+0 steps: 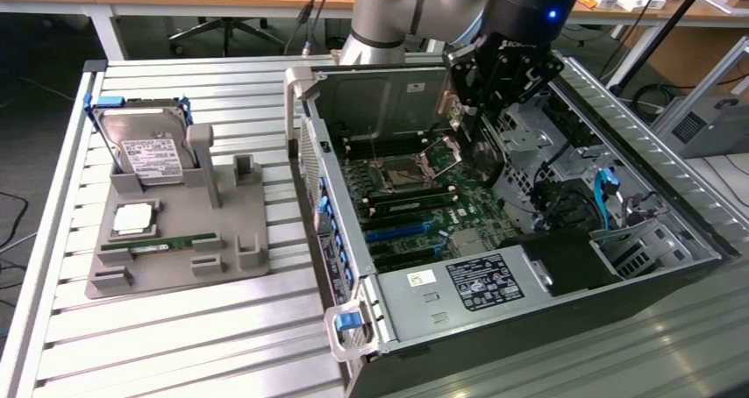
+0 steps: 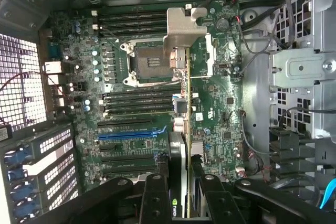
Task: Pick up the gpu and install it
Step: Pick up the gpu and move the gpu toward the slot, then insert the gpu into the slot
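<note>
The gripper is seen above the open computer case, over the end of the case farthest from the power supply. The graphics card is clamped between its fingers, so the jaws are closed to a narrow gap on the card and nothing else is gripped.

In the wrist view the gripper is shown with the graphics card held edge-on, running straight out from between the fingers across the motherboard. The silver bracket is carried at the card's far end (the end away from the fingers), and it is seen in front of the memory slots beside the processor socket. The card is held clear of the board; the blue slot lies to one side of it and is not touched.

On the exterior view's left, a grey holder is set on the slatted table, well apart from the case. A hard drive is stood upright in it and a green memory stick is laid flat.
</note>
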{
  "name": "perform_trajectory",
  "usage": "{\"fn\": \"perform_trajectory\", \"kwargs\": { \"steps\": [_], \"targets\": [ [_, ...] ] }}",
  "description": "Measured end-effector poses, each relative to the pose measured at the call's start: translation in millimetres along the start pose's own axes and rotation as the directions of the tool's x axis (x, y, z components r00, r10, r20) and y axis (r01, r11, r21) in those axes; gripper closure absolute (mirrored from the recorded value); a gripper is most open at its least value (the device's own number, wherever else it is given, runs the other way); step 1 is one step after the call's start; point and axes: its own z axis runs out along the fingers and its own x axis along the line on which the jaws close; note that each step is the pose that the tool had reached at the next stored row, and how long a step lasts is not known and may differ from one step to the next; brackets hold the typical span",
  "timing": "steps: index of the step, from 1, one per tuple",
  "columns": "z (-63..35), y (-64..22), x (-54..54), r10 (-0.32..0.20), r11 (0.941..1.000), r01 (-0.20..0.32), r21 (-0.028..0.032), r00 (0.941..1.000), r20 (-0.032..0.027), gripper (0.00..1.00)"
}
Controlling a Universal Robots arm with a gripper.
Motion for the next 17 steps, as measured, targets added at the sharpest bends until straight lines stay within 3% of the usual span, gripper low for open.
{"fn": "perform_trajectory", "kwargs": {
  "steps": [12, 17],
  "targets": [
    [0.0, 0.0, 0.0, -0.004, 1.0000, 0.004, -0.0001, 1.0000, 0.0001, 0.73],
    [0.1, 0.0, -0.1, -0.081, 0.9968, 0.081, -0.0018, 0.9967, 0.0028, 0.73]
  ]
}}
